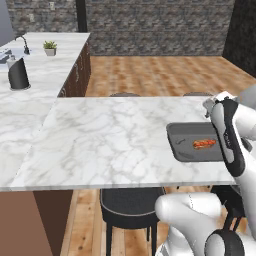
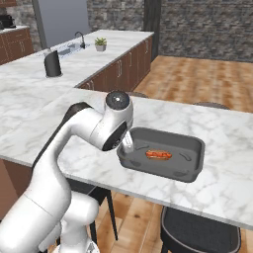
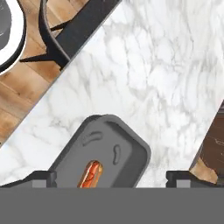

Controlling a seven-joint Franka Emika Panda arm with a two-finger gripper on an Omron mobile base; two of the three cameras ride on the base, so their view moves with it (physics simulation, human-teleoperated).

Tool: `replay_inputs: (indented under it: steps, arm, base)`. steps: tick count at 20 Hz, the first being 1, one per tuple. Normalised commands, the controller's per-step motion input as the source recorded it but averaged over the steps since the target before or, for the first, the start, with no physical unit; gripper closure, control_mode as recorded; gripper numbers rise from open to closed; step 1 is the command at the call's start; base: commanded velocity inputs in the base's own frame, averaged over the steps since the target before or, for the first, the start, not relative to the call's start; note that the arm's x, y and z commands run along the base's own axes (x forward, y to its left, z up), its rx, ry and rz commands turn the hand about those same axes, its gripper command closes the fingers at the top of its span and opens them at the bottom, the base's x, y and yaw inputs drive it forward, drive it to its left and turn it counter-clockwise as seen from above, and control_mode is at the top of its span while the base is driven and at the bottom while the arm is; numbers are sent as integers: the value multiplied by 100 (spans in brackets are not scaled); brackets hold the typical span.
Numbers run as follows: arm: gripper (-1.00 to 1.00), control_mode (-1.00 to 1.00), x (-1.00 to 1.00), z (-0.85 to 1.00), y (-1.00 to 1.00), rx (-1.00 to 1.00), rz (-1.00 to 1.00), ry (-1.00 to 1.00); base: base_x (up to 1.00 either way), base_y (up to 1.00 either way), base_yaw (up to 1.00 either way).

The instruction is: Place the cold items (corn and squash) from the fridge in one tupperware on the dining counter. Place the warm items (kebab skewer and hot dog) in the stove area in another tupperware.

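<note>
A dark grey tupperware point(image 1: 179, 146) point(image 2: 193, 165) point(image 3: 131, 146) sits on the marbled dining counter point(image 1: 110, 140) point(image 2: 227, 185) point(image 3: 166, 78), close to the counter's near edge. Inside it lies the hot dog point(image 1: 204, 144) point(image 2: 158, 154) point(image 3: 91, 173), a small red-orange sausage. My gripper point(image 3: 111, 178) hangs above the tub, open, with nothing between its fingers. One dark fingertip point(image 3: 43, 177) rises at the left and the other at the right of the hand view. In both base views my own forearm covers most of the hand. The kebab skewer, corn, squash, fridge and stove are out of view.
Black stools point(image 1: 131, 205) point(image 2: 197, 232) point(image 3: 74, 30) stand under the counter's near edge, over wood floor. A second marbled counter to the left carries a dark cylinder point(image 1: 18, 74) point(image 2: 52, 64), a potted plant point(image 1: 50, 48) point(image 2: 101, 44) and a sink faucet point(image 1: 23, 44).
</note>
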Motion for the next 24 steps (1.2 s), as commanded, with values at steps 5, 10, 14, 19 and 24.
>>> replay_inputs:
  steps: [5, 10, 14, 19, 24]
  arm:
    - [-100, -100, -91, 9, 27, -29, 19, -6]
    - [-100, -100, -51, 4, 72, -67, 24, 26]
    - [-100, -100, -34, 0, 29, -30, 27, 8]
    - [-100, -100, -34, 0, 5, -6, 26, 0]
    - [-100, -100, -28, -6, 14, 0, 25, 0]
  base:
    - [0, 0, 0]
    - [0, 0, 0]
    - [0, 0, 0]
    - [0, 0, 0]
    - [0, 0, 0]
